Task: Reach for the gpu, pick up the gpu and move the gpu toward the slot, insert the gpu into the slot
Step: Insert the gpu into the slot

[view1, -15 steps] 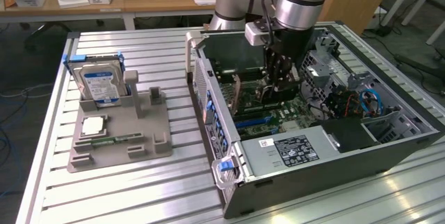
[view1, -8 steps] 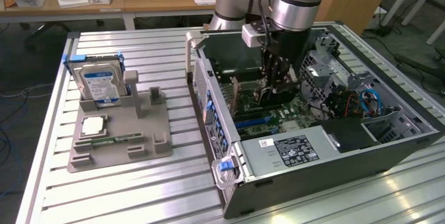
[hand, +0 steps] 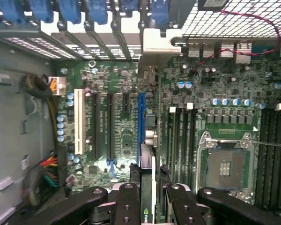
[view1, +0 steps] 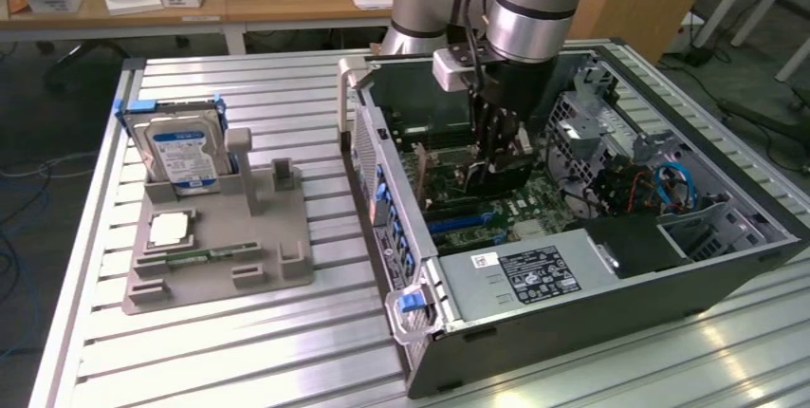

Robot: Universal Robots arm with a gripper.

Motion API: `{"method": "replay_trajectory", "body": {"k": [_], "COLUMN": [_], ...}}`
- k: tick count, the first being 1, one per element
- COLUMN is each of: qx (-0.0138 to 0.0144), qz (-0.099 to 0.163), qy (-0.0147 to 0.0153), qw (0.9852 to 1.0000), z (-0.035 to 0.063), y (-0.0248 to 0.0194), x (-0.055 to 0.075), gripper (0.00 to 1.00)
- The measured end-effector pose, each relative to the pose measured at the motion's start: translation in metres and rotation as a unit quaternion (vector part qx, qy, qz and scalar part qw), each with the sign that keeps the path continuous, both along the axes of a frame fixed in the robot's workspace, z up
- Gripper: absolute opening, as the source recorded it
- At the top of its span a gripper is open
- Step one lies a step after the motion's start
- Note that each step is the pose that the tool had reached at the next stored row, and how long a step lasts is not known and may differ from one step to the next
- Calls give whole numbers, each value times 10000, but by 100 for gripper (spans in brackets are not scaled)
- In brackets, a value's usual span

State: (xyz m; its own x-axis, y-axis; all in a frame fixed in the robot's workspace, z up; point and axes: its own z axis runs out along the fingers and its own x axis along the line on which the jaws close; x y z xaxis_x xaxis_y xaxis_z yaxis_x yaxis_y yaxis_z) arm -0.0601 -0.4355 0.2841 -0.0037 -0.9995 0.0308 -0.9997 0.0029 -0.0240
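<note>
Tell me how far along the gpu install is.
Pickup and carry look done: the tool is shut on the gpu inside the open computer case. In hand: the card hangs edge-down, lined up with the blue slot. Left: seating it; the slot shows uncovered alongside the card, so it looks not yet inserted.

Tight room inside the case (view1: 595, 327)
Rear wall (view1: 379, 166) and drive cage (view1: 585, 133) flank the gripper (hand: 147, 187) holding the gpu (hand: 147, 161); the blue slot (hand: 141, 117) beneath seems unobstructed.
</note>
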Motion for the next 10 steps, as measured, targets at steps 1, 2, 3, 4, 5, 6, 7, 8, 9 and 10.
{"method": "replay_trajectory", "body": {"k": [1,2,3,4,5,6,7,8,9,10], "qx": [9,9,8,8,7,7,7,7,6,5], "qz": [-1,-1,-1,-1,-1,-1,0,-1,-1,-1], "qy": [-1,-1,0,0,0,0,0,0,0,0], "qw": [10000,10000,10000,10000,10000,10000,10000,10000,10000,10000], "z": [-6,-8,-11,-15,-18,-19,-21,-21,-22,-23], "y": [1,0,-3,-5,-11,-18,-30,-42,-55,-68], "x": [-3,-4,-5,-6,-6,-7,-7,-8,-9,-10], "gripper": [26,26,26,26,26,26,26,26,26,26]}}
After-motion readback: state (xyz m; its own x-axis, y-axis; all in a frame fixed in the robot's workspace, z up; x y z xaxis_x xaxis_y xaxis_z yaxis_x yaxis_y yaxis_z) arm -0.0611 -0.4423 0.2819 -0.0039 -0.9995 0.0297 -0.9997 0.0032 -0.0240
